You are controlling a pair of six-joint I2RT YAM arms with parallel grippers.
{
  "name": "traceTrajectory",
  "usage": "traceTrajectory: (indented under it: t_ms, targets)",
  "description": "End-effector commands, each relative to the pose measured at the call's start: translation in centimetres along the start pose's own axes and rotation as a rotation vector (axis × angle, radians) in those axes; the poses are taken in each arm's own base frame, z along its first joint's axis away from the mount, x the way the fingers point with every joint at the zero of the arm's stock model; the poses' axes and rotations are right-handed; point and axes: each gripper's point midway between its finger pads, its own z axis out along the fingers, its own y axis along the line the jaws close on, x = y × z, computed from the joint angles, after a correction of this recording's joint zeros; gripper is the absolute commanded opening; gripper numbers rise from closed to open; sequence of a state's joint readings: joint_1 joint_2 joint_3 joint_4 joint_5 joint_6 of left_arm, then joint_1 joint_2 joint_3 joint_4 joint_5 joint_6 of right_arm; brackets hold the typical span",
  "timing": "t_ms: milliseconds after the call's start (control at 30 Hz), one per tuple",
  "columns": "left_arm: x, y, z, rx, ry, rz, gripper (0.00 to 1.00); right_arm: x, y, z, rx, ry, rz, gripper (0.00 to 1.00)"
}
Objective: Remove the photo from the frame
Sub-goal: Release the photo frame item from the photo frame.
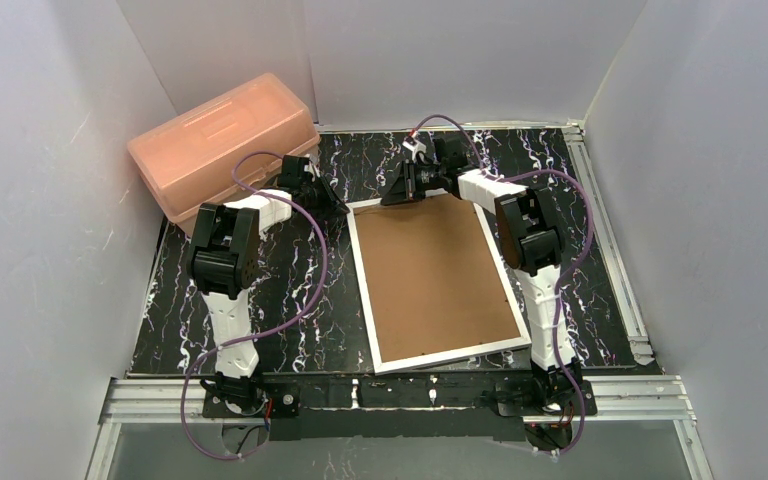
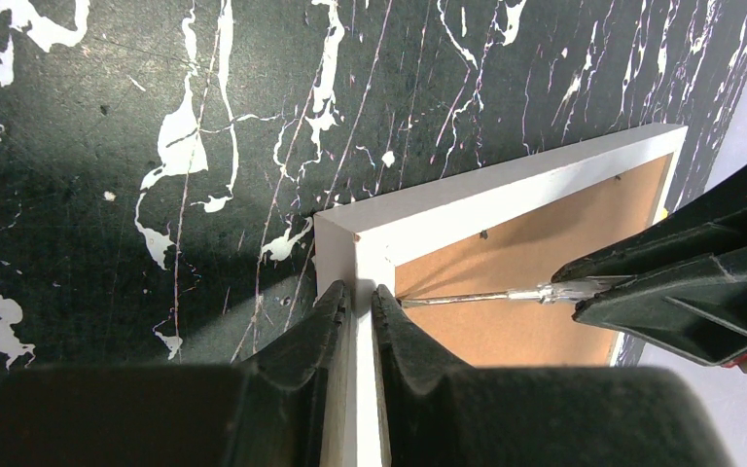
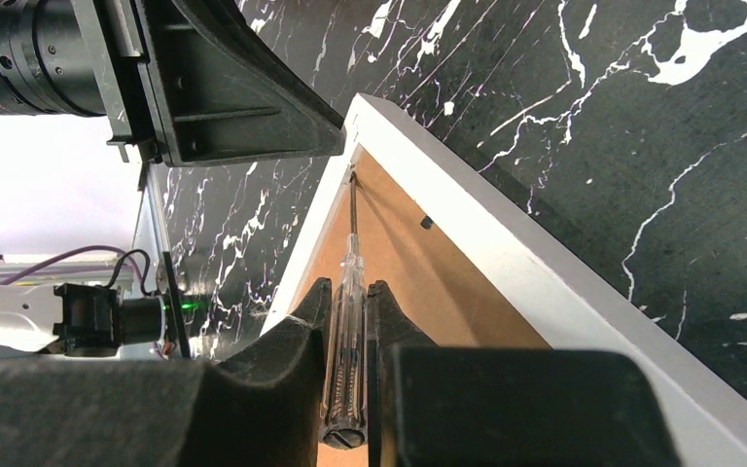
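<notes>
Left gripper (image 2: 358, 297) clamps frame (image 2: 506, 190) corner | right gripper (image 3: 350, 292) grips screwdriver (image 3: 347, 321) | you see only the frame's back.

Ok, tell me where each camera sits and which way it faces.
Top external: above and behind the bases, looking down on the large white-bordered, brown-backed picture frame; left arm and right arm show whole.
Left wrist: on the left arm, looking along the left gripper, shut on the frame's white edge.
Right wrist: on the right arm, looking along the right gripper, holding a clear-handled screwdriver.
Shared: both wrist views show the same frame corner and the screwdriver.
</notes>
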State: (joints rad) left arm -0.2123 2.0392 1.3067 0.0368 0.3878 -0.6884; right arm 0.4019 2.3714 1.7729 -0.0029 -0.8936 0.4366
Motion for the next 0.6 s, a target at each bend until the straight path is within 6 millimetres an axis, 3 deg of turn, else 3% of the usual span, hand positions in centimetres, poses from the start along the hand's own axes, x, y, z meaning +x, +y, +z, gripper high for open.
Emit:
traceTrajectory:
  t_ms: [0,567]
  targets:
    - [2.1,-1.6,0.2,0.035,0.067,0.029,0.10,-0.2,5.6,2.5,-0.043,0.016,-0.121,0.01]
    - [2.0,-2.1,-0.4,0.042,0.060,0.034,0.10,-2.0,11.0,3.4,-0.057,0.008,-0.188,0.01]
